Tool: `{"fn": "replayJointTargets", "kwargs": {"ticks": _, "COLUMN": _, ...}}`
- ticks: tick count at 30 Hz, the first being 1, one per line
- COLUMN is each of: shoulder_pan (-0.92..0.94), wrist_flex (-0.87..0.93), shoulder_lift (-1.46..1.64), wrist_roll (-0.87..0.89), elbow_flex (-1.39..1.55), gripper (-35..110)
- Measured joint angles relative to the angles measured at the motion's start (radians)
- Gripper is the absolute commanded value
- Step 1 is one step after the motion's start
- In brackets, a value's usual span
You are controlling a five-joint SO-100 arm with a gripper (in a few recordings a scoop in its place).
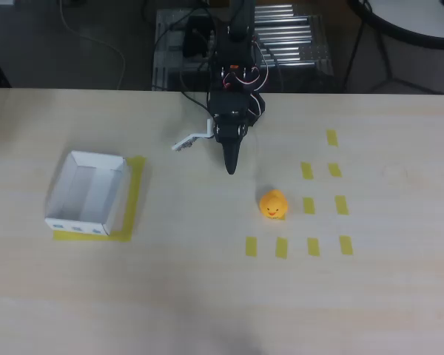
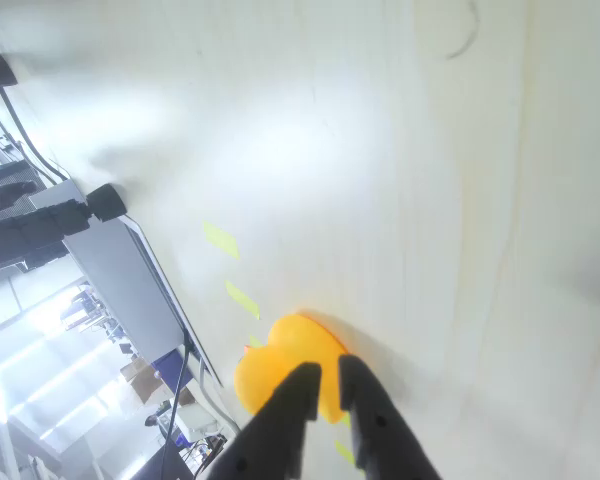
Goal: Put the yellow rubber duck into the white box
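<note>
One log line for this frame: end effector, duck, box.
end effector: near shut, empty, above table | small yellow rubber duck: on table, ungrasped, lower right of tip in overhead view | shallow white cardboard box: empty, far left

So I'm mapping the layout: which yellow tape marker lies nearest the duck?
The tape marker immediately right of the yellow rubber duck in the overhead view; the other markers lie farther off.

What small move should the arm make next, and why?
Probably open the end effector and move it toward the yellow rubber duck. In the overhead view the duck sits free on the table, apart from the tip, and the fingers look nearly closed. The white box holds nothing yet.
</note>
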Motion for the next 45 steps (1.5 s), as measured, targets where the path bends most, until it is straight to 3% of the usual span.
{"fn": "replayJointTargets", "kwargs": {"ticks": 20, "shoulder_pan": -0.012, "wrist_flex": -0.035, "shoulder_lift": -0.028, "wrist_roll": -0.021, "elbow_flex": -0.006, "gripper": 0}}
{"fn": "replayJointTargets", "kwargs": {"ticks": 24, "shoulder_pan": -0.012, "wrist_flex": -0.149, "shoulder_lift": -0.218, "wrist_roll": -0.107, "elbow_flex": -0.091, "gripper": 0}}
{"fn": "replayJointTargets", "kwargs": {"ticks": 29, "shoulder_pan": -0.012, "wrist_flex": -0.192, "shoulder_lift": -0.618, "wrist_roll": -0.279, "elbow_flex": -0.416, "gripper": 15}}
{"fn": "replayJointTargets", "kwargs": {"ticks": 36, "shoulder_pan": -0.057, "wrist_flex": -0.015, "shoulder_lift": -1.111, "wrist_roll": -0.597, "elbow_flex": -0.881, "gripper": 38}}
{"fn": "replayJointTargets", "kwargs": {"ticks": 45, "shoulder_pan": -0.199, "wrist_flex": 0.291, "shoulder_lift": -1.545, "wrist_roll": -0.77, "elbow_flex": -1.264, "gripper": 45}}
